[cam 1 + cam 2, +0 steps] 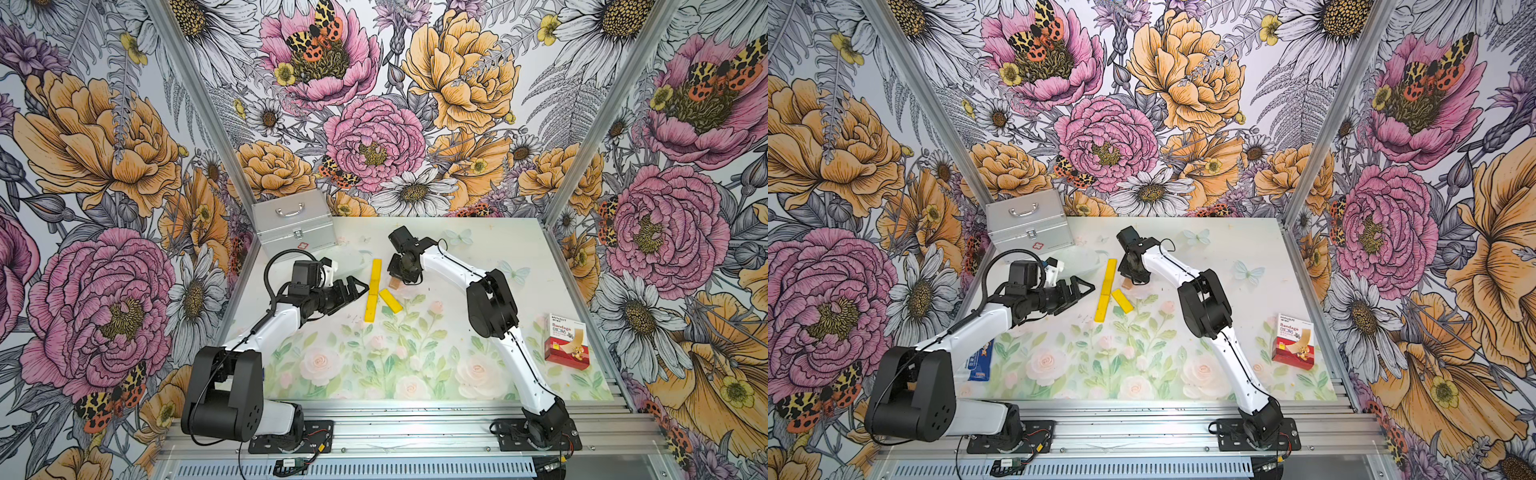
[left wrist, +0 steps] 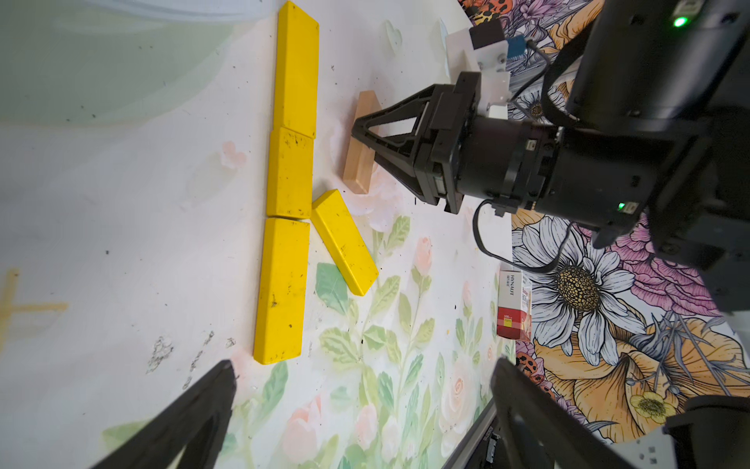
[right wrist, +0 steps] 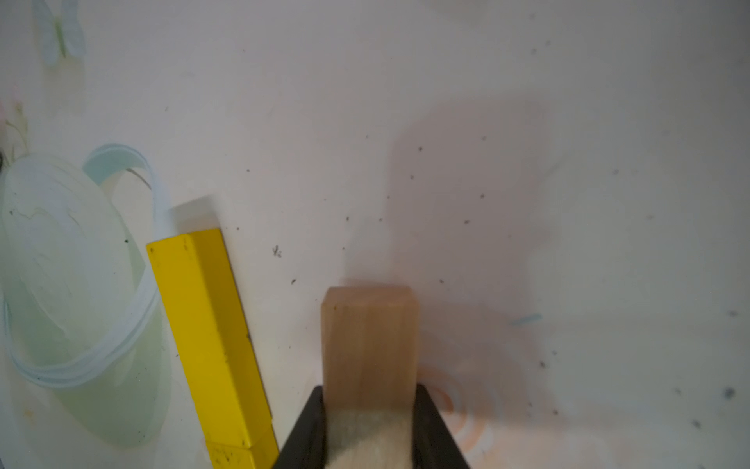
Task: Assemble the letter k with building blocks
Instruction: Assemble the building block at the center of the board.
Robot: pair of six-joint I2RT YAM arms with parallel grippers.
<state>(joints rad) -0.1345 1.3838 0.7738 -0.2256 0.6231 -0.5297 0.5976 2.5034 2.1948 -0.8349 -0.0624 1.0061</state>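
Three yellow building blocks lie end to end as a straight stem [image 1: 372, 291] [image 2: 290, 172]. A fourth yellow block [image 1: 390, 300] [image 2: 345, 241] slants off the stem's middle as a diagonal arm. The tan block [image 2: 362, 142] [image 3: 369, 345] is turned on its narrow edge just right of the stem, not touching it. My right gripper [image 3: 369, 392] [image 1: 395, 279] is shut on it from above. My left gripper [image 2: 363, 365] [image 1: 357, 293] hangs open and holds nothing, left of the stem's near end. This partial figure is the letter k.
A silver case [image 1: 293, 222] stands at the back left, with a pale printed oval [image 3: 73, 284] between it and the stem. A red-and-white bandage box [image 1: 567, 340] stands at the right edge. A blue packet [image 1: 980, 359] lies under the left arm.
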